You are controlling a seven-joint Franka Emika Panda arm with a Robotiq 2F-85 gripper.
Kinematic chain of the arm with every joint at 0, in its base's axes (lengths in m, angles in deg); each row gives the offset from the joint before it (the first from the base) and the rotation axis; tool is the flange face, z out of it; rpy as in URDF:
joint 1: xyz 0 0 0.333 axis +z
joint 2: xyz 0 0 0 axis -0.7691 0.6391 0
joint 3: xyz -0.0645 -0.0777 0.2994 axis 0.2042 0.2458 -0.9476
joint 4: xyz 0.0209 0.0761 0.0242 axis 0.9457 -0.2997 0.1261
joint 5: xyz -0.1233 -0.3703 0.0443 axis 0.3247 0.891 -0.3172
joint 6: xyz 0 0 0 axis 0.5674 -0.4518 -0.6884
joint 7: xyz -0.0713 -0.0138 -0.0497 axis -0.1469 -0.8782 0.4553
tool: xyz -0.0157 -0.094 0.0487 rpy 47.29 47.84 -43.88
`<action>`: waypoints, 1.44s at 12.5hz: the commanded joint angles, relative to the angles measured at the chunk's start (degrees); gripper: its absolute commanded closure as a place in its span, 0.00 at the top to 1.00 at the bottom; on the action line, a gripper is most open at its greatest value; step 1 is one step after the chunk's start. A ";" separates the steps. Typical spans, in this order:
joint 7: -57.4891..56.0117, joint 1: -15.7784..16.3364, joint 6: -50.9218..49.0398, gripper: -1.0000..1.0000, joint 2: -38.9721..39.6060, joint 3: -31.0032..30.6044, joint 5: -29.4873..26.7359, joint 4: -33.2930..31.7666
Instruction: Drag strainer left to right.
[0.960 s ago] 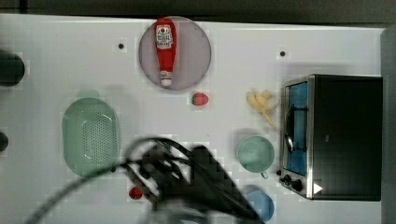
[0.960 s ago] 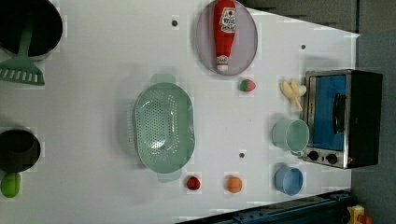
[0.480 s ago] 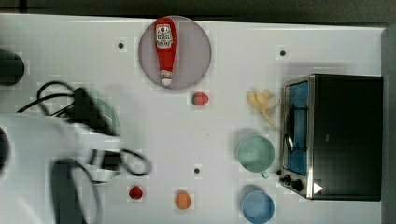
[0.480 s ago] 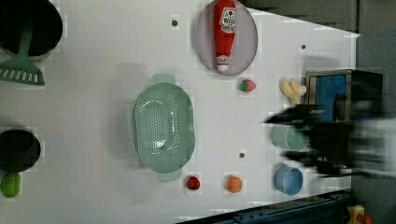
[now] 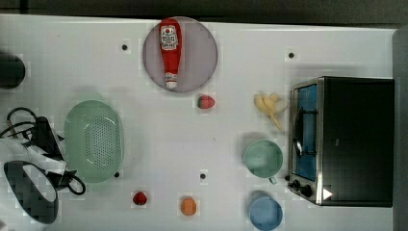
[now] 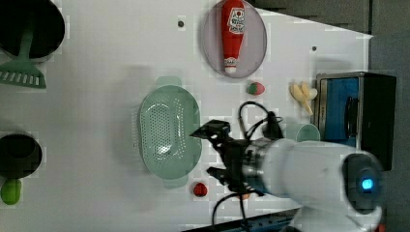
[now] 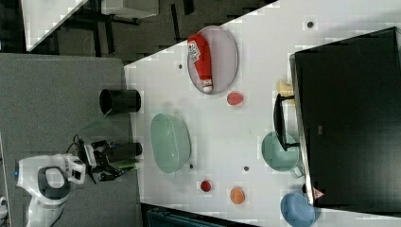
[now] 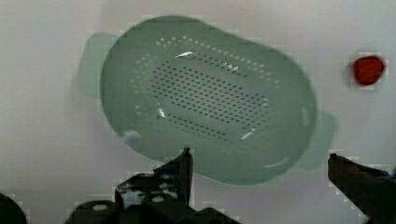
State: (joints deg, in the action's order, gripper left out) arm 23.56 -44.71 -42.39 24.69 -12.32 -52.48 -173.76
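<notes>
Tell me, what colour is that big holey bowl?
Pale mint green, the strainer, dotted with rows of small holes; clearest in the wrist view.

In the top view the strainer (image 5: pixel 94 141) sits on the table (image 5: pixel 144 125) toward the top view's left, the toaster oven (image 5: pixel 344 140) far right. A ketchup bottle (image 5: pixel 170 50) lies on a plate (image 5: pixel 199 53), between them but nearer the top edge. The gripper (image 6: pixel 211 151) hangs just beside the strainer.

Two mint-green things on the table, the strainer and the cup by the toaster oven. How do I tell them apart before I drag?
The strainer is a wide oblong bowl; the cup is smaller and round. The strainer's base is covered in rows of small holes, while the cup's walls look smooth. The strainer has a tab at each end; the cup has one small handle. The strainer sits at the top view's left, the cup beside the toaster oven. Both are pale mint green, open side up.
</notes>
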 commanded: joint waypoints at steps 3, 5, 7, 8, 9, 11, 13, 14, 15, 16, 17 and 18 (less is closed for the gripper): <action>17.13 -1.56 8.64 1.00 12.84 1.63 6.43 0.70; 18.63 -1.13 13.47 1.00 17.23 2.39 8.77 0.71; 20.26 -0.12 16.56 1.00 20.65 4.12 10.22 0.74; 20.46 0.68 17.75 1.00 22.12 5.23 10.48 0.74; 20.45 1.72 19.08 1.00 23.49 6.60 10.77 0.75; 20.47 4.05 21.99 1.00 25.60 10.02 11.29 0.80; 20.50 5.87 23.25 1.00 26.46 13.04 11.29 0.69; 20.50 6.10 23.02 1.00 26.32 14.07 11.28 0.44; 20.48 5.98 23.13 1.00 26.21 14.67 11.28 0.10; 20.48 5.83 23.61 1.00 26.16 14.73 11.28 -0.02; 20.47 5.79 23.66 1.00 26.16 14.88 11.28 -0.19; 20.46 5.72 23.66 1.00 26.15 15.13 11.27 -0.25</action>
State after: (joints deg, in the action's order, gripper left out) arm 42.14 -40.24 -18.98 52.66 3.66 -40.93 -173.76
